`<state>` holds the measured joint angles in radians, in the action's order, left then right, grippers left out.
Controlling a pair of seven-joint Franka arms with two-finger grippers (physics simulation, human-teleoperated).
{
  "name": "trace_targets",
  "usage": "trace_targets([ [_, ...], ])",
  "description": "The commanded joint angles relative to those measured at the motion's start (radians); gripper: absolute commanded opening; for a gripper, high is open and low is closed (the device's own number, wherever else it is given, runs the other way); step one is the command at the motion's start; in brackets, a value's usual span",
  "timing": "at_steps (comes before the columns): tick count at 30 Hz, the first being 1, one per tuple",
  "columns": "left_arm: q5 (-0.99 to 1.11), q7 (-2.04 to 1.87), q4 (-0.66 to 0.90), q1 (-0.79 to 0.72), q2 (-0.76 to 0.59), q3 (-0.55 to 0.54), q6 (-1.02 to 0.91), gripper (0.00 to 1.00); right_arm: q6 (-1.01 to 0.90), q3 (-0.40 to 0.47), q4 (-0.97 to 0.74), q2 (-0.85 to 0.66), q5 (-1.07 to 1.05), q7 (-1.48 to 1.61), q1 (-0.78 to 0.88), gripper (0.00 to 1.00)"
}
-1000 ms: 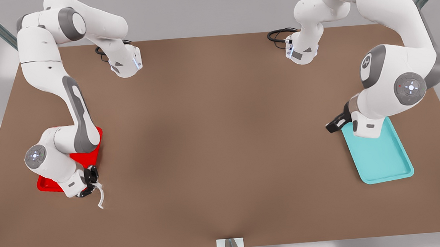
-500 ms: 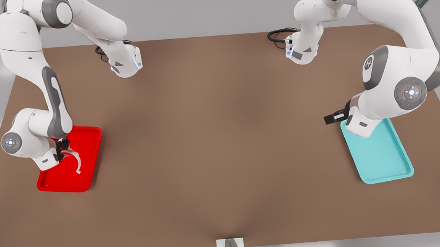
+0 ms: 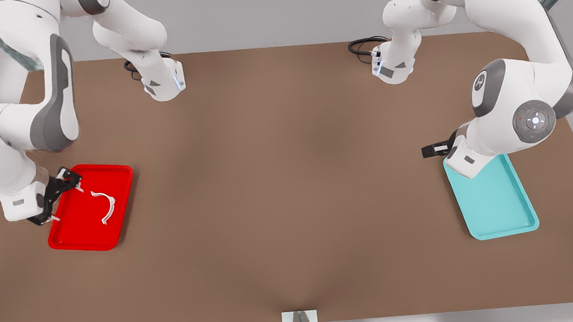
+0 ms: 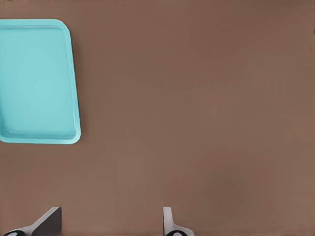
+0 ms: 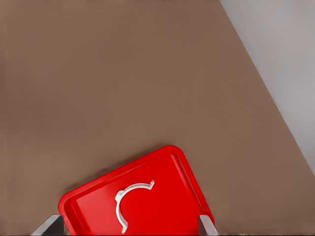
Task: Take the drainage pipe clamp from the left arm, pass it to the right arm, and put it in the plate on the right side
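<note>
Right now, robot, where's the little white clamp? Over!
Right gripper open, beside red tray. Clamp lying in it, released. Left gripper open by teal tray, waiting. Nothing in the way.

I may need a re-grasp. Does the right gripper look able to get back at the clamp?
Probably yes: the right gripper hovers open beside the clamp, which lies uncovered in the red tray.

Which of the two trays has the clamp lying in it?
The red plate, on the front view's left: the drainage pipe clamp lies inside it. The teal tray holds nothing.
</note>
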<state>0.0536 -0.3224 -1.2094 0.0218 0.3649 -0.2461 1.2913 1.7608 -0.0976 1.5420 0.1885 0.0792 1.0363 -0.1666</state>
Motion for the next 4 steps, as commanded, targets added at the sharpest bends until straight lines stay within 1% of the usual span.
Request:
trace_targets([
  [1, 0.002, 0.109, 0.001, 0.0, -0.001, -0.001, -0.001, 1.0, -0.291, -0.001, -0.014, -0.027, -0.044, -0.868, 0.002, 1.0],
  [4, 0.002, 0.109, -0.001, 0.0, -0.001, -0.001, -0.001, 1.0, -0.285, -0.002, -0.043, -0.017, -0.064, -0.934, 0.002, 1.0],
])
